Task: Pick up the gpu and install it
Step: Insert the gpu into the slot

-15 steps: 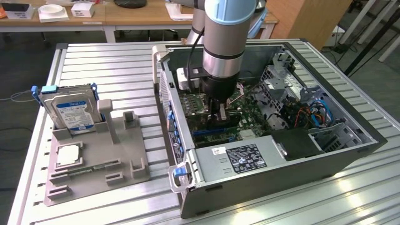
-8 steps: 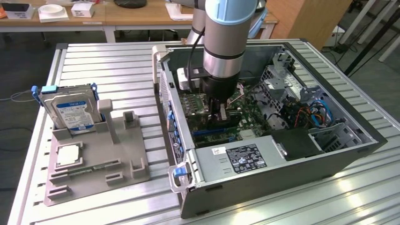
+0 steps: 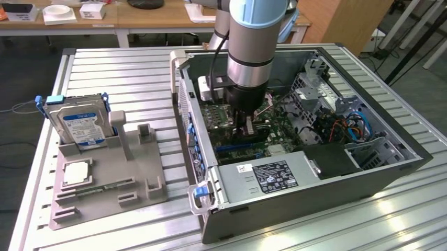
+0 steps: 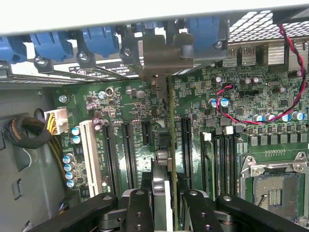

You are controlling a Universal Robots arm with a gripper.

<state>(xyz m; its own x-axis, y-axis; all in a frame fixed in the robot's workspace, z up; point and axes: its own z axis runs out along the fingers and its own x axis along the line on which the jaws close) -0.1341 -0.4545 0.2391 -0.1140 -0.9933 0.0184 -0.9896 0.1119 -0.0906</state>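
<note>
ribbed silver metal table (image 3: 104,68) under everything, a pale wooden desk (image 3: 154,18) behind it, and on the table an open grey computer case (image 3: 314,188) lying on its side. your arm reaches straight down into that case, and the black gripper (image 3: 247,121) hangs low over the green motherboard (image 3: 279,137). look at the wrist view: the two dark fingers (image 4: 140,208) are pinching the gpu (image 4: 166,145), a thin dark green circuit card with a silvery metal end bracket, from both sides. the card stands on edge over the board, with black slots (image 4: 186,145) on either side. its bracket end is up against the case's rear wall, beside the blue plastic clips (image 4: 101,41). whether its lower edge sits in a slot, you cannot tell. off to the exterior view's left, well apart from the case, the flat grey tray (image 3: 133,172) holds a boxy silver hard drive (image 3: 80,125) with a blue-white label, standing upright, and a small square silver cpu chip (image 3: 77,172) lying flat.
</note>
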